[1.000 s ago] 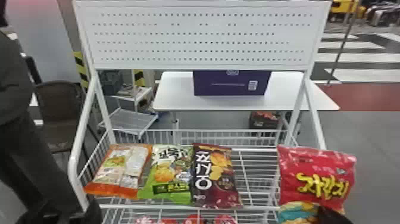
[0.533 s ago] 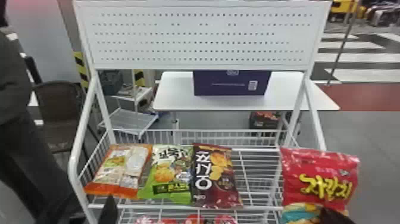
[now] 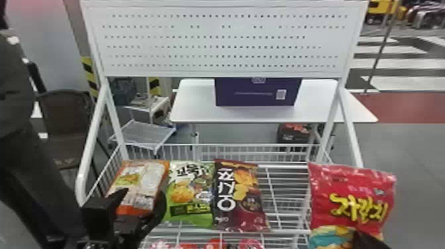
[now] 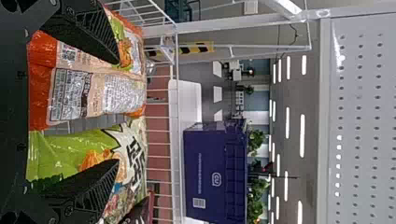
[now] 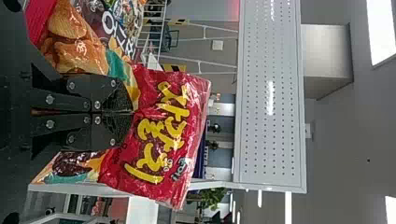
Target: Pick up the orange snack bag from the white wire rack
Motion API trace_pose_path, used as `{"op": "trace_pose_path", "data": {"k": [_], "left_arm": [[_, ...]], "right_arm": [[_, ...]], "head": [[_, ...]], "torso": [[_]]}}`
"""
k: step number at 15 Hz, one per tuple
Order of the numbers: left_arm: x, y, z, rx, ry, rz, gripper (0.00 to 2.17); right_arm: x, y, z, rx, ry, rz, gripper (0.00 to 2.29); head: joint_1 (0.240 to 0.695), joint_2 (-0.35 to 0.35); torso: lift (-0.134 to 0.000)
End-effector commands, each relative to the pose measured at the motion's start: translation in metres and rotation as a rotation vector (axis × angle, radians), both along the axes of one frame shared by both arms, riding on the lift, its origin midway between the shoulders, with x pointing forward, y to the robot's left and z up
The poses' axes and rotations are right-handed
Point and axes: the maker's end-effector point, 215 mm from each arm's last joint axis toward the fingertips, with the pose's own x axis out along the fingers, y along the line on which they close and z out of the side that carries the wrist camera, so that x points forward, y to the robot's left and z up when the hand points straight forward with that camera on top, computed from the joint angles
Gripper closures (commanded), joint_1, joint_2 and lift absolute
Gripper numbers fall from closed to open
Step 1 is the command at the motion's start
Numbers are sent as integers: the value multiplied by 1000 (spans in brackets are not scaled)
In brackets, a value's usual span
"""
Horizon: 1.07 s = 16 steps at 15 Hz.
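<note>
Orange snack bag on the white wire rack, partly hidden behind the left gripper's parted jaws, green bag partly behind one jaw, red bag clenched in the right gripper, itself mostly cut off in the head view

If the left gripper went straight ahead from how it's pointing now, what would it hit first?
Most likely the orange snack bag, seen largely between the open fingers of the left gripper. One finger might brush the green bag beside it; the exact depth is unclear.
</note>
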Motion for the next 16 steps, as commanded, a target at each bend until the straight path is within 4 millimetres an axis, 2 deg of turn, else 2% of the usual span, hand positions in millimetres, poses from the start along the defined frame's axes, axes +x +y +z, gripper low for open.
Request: {"op": "trace_pose_path", "data": {"k": [1,7,8,9,10,13,14,16], "left_arm": [[20,9,-16,10,31,16,147],[31,35,-42,19,105,51,154],[31,35,-45,20,118,49,248],[31,35,-47,21,129,47,380],[31,36,-52,26,147,47,630],[30,35,-60,26,178,50,1804],[31,35,-60,24,178,46,1905],[29,35,-62,14,183,48,1919]], "right_arm": [[-1,0,0,0,1,1,2219],[-2,2,3,-1,-3,8,2219],[-2,2,3,-1,-3,8,2219],[-2,3,3,1,-3,9,2219],[-2,3,4,0,-4,11,2219],[-2,2,4,0,-3,9,2219],[-2,2,4,0,-3,9,2219],[-2,2,4,-1,-5,8,2219]], "head": [[499,0],[499,0],[499,0],[499,0],[499,0],[499,0],[499,0],[499,0]], "torso": [[0],[0],[0],[0],[0],[0],[0],[0]]}}
